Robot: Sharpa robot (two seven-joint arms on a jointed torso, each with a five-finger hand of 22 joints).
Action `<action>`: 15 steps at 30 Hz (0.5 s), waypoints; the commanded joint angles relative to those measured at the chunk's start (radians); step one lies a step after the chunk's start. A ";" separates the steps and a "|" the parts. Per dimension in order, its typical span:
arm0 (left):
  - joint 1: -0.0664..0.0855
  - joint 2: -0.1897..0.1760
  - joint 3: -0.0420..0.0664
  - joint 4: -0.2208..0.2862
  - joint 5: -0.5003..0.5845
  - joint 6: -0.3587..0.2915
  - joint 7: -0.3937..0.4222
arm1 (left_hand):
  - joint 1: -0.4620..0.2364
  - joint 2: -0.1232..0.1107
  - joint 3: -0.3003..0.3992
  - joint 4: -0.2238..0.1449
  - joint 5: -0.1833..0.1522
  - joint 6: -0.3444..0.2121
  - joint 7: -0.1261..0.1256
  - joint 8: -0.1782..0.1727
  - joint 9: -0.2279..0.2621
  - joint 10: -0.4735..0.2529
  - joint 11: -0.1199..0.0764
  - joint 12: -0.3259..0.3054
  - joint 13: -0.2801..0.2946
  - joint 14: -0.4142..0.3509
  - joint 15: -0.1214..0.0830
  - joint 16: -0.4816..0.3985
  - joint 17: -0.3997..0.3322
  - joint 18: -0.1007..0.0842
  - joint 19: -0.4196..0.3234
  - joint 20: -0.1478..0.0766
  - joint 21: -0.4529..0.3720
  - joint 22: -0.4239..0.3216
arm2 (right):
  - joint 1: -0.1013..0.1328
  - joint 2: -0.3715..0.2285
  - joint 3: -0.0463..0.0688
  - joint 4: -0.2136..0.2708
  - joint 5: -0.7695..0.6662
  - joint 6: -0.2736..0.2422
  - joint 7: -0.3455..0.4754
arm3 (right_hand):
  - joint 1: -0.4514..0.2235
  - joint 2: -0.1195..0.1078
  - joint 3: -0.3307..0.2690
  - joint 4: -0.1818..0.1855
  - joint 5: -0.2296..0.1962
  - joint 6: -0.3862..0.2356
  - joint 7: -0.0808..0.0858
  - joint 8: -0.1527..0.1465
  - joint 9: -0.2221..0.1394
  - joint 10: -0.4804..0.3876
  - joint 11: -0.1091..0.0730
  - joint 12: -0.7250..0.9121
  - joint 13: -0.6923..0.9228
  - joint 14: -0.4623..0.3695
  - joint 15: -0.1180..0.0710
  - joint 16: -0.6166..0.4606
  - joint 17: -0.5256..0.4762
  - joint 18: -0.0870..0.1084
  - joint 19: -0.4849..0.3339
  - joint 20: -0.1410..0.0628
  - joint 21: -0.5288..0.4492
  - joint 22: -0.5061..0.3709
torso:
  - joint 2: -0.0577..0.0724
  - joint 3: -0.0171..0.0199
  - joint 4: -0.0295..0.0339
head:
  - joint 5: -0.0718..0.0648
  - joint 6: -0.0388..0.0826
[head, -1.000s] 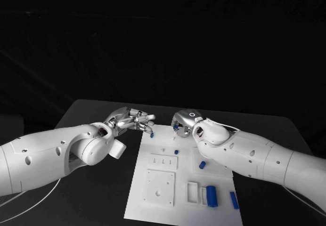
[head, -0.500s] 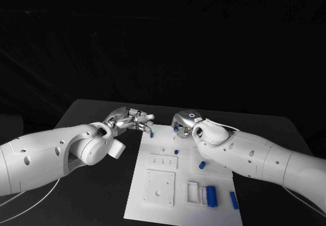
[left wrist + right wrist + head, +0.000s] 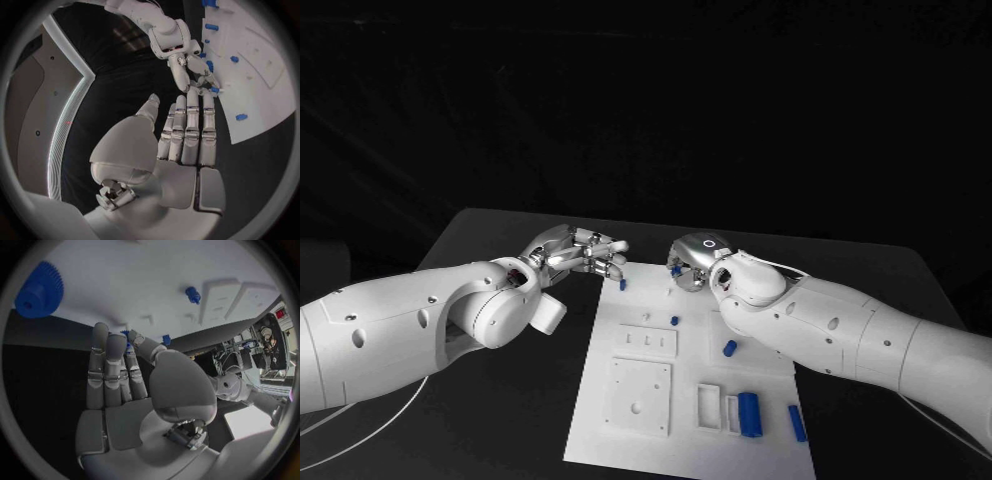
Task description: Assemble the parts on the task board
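Nothing moved; right hand pinches part.

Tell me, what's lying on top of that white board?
On the board lie several small blue parts: a long cylinder, a thin rod, short pegs, and a gear. Whatever lies beneath the right hand is covered.

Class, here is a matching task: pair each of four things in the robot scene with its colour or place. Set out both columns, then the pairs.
Things:
1. task board
2. gear
3. table
4. left hand

Descriptions:
A. black
B. blue, toothed
C. silver, at the board's far left corner
D. white, flat, carrying small blue parts

Pairs: 1-D, 2-B, 3-A, 4-C
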 commanded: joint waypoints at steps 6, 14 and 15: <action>0.001 0.002 0.001 0.001 -0.001 0.021 0.007 | 0.007 0.000 0.002 -0.006 -0.001 -0.004 0.003 -0.004 0.000 -0.005 0.000 -0.004 -0.001 0.005 0.001 -0.006 0.001 0.010 0.006 -0.001 -0.004 -0.001 | -0.004 0.005 -0.001 -0.007 -0.001 0.020 -0.001 | -0.005 -0.006 -0.001 0.001 0.003 -0.013 0.005 0.002 0.001 0.007 -0.020 0.002 0.001 0.003 0.000 -0.002 -0.003 0.015 0.007 0.002 -0.013 0.006 | 0.001 -0.0004 -0.0018 | 0.003 -0.002; 0.001 0.004 0.001 -0.001 -0.001 0.022 0.007 | 0.005 0.000 0.001 -0.006 -0.001 -0.005 0.004 -0.004 -0.001 -0.005 0.001 -0.004 -0.001 0.005 0.001 -0.006 0.001 0.010 0.006 -0.001 -0.004 -0.001 | -0.004 0.009 -0.002 -0.007 0.009 0.025 0.013 | -0.005 -0.012 -0.013 0.002 0.007 -0.031 0.010 0.003 0.000 -0.015 -0.013 0.001 0.000 0.005 0.007 -0.013 -0.011 0.032 0.006 0.020 -0.028 0.016 | 0.001 -0.0005 -0.0015 | 0.002 -0.007; 0.001 0.004 0.001 -0.001 -0.001 0.022 0.007 | 0.005 0.000 0.001 -0.006 -0.001 -0.005 0.004 -0.004 -0.001 -0.005 0.001 -0.004 -0.001 0.005 0.001 -0.006 0.001 0.010 0.006 -0.001 -0.004 -0.001 | -0.004 0.009 -0.002 -0.006 0.009 0.025 0.014 | -0.005 -0.012 -0.013 0.002 0.007 -0.031 0.010 0.003 0.000 -0.015 -0.013 0.001 0.000 0.005 0.007 -0.013 -0.011 0.032 0.006 0.020 -0.028 0.016 | 0.001 -0.0002 -0.0016 | 0.002 -0.007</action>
